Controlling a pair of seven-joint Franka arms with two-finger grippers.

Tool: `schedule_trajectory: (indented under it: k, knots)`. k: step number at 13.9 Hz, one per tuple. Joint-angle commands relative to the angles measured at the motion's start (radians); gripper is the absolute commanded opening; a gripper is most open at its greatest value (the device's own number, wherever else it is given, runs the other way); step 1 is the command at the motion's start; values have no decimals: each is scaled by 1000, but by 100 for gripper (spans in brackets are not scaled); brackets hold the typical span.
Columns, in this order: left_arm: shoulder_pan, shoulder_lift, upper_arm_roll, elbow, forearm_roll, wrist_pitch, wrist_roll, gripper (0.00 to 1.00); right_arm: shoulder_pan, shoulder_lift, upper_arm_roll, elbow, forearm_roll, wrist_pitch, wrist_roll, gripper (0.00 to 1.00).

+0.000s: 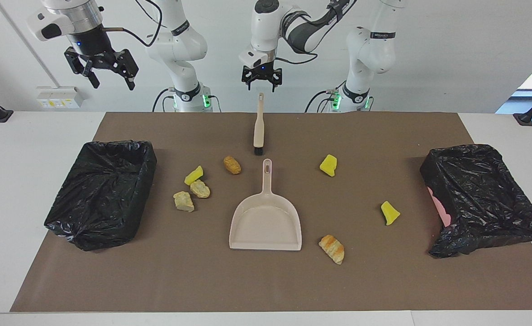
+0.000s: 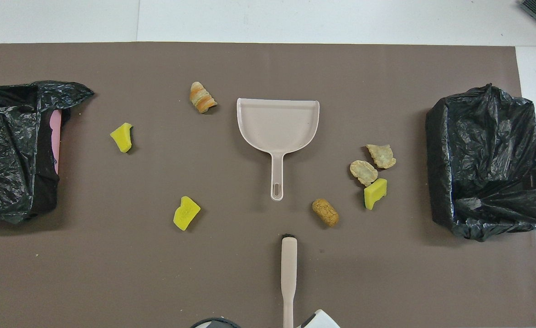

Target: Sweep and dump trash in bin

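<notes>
Beige brush (image 1: pixel 258 125) lies under the left gripper (image 1: pixel 261 84) (fingers spread).

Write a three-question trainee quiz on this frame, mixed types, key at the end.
1. True or false: the dustpan already holds trash.
2. The left gripper hangs over which item? A) the brush B) the croissant-like piece C) a bin
3. How many yellow wedges lie on the mat?

Key:
1. False; the pan is empty and all the trash lies on the mat.
2. A; open, above the brush handle's end. The right gripper waits open, raised near the bin at its end.
3. Three.
</notes>
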Motion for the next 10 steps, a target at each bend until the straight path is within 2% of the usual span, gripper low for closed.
schedule_trajectory:
  k: [1,6,10]
  knots:
    - [-15,39,23,-14,-6,53,6,100,-8,-22,4,-36,15,5,-16,100]
    - [-10,46,23,-66,-6,53,99,100,-10,-21,3,-42,15,5,-17,100]
    - [-18,56,23,-101,-6,75,178,90,-14,-21,3,-45,15,3,-19,100]
